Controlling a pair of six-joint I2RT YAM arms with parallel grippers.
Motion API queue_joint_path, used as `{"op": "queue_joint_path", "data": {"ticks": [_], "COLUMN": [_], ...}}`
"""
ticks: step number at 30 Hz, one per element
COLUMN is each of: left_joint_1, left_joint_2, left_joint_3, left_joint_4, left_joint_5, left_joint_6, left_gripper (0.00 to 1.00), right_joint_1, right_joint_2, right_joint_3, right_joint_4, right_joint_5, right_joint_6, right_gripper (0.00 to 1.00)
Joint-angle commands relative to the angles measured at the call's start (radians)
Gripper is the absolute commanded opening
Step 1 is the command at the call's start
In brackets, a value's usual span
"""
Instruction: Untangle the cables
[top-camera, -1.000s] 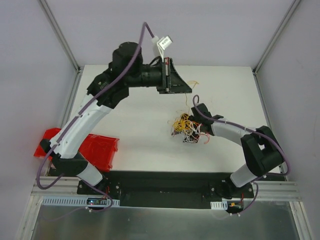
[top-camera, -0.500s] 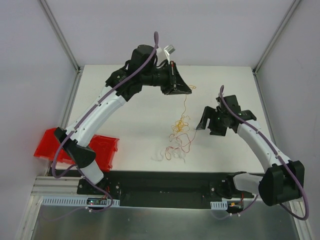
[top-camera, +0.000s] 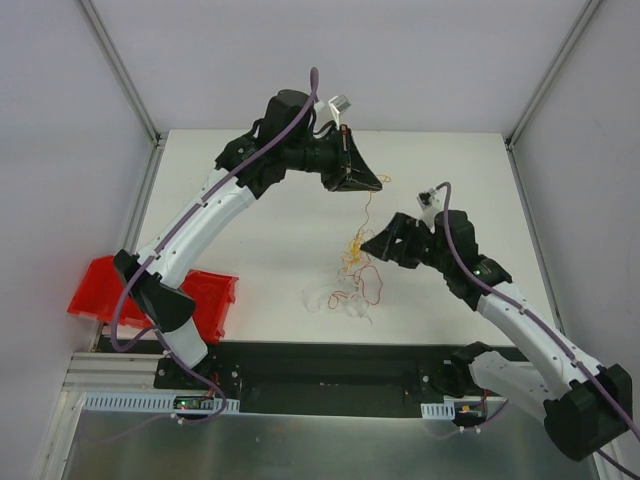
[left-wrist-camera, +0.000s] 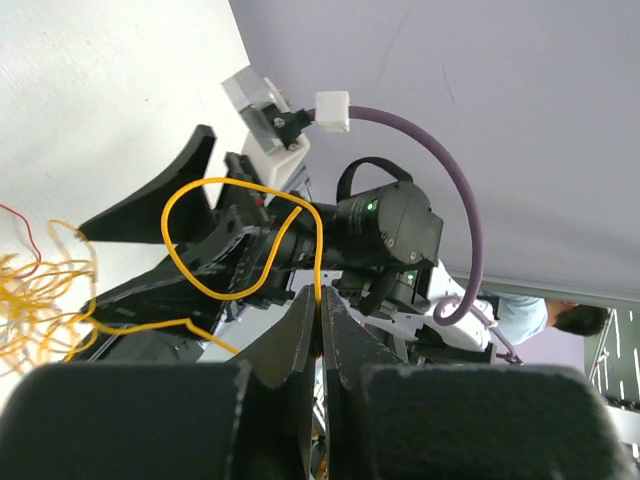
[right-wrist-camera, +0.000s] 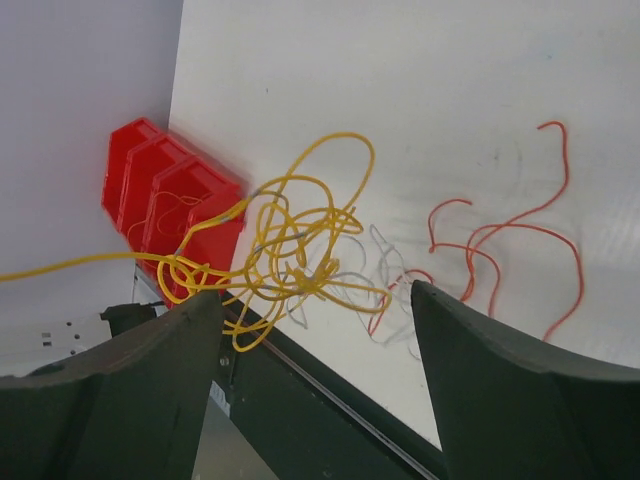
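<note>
**Arm Hardware: External Appearance**

The left arm (top-camera: 205, 215) and the right arm (top-camera: 525, 325) share one build: white moulded link shells joined by black cylindrical joint housings. A thick purple cable (left-wrist-camera: 466, 187) runs along the outside of each arm and ends in a white connector block (left-wrist-camera: 332, 110) at the wrist. A white camera bracket (left-wrist-camera: 262, 120) sits beside it. The left gripper (top-camera: 378, 182) and the right gripper (top-camera: 370, 245) are matte black, with two broad tapering fingers (right-wrist-camera: 110, 390). Small green indicator lights (left-wrist-camera: 372, 207) show on a black motor housing.

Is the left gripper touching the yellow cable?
Touching. In the left wrist view the left gripper has its jaws shut on the yellow cable, pinching it.
</note>
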Motion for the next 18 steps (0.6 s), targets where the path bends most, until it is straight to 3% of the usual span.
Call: {"op": "queue_joint_path", "data": {"ticks": [1,6,10,18], "left_joint_1": [0.004,-0.007,-0.018,0.011], "left_joint_2": [-0.051,-0.043,-0.023,-0.048], "left_joint_3": [0.054,0.177,0.325,0.540], "left_joint_4": [0.030,0.033,0.039,0.184], "left_joint_5": [0.053,0.093,0.129,0.097], "left_joint_6": [-0.024,-0.066,-0.099,-0.217], "left_gripper": [0.00,0.00,0.00,0.00], "right_joint_1": [0.081,0.122,0.145,0.038], "right_joint_2": [0.099,0.289,0.452,0.633], "right_joint_3": [0.076,0.058,0.089,0.158], "right_joint_4": [0.183,0.293,0.395,0.007], "right_joint_5": [0.183,0.216,0.167,0.288], "right_joint_6": [0.130,0.274,0.297,0.177], "right_gripper": [0.75,0.63,0.60,0.59]}}
